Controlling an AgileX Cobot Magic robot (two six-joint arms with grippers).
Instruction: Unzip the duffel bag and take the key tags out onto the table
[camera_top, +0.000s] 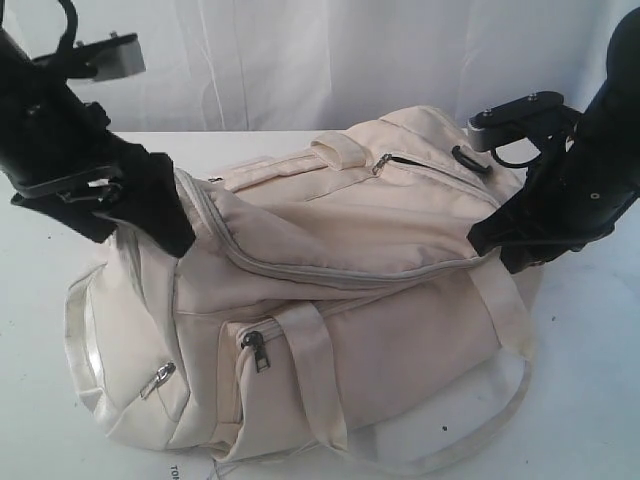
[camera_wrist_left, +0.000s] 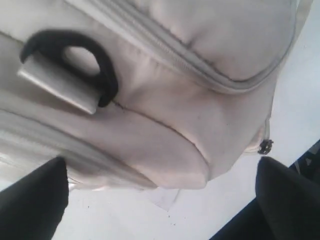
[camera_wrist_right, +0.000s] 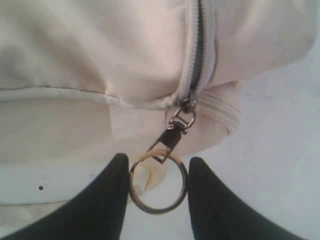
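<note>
Just below the bag (camera_top: 330, 290), print (camera_top: 176, 471) on the desk (camera_top: 590, 400) is cut by the picture's edge and unreadable. The left fingers (camera_top: 165, 225) end against the bag's fold, tips in view. In the left wrist view the bag's fabric is partly blurred.

Cream-white duffel bag (camera_top: 340, 260) slumped on white table (camera_top: 590, 400); long zip (camera_top: 330, 275) closed; metal ring (camera_wrist_right: 159, 182) hanging from zip pull (camera_wrist_right: 177, 127).

Duffel bag (camera_top: 350, 250) matt cloth; pull ring (camera_wrist_right: 159, 210) shiny metal.
</note>
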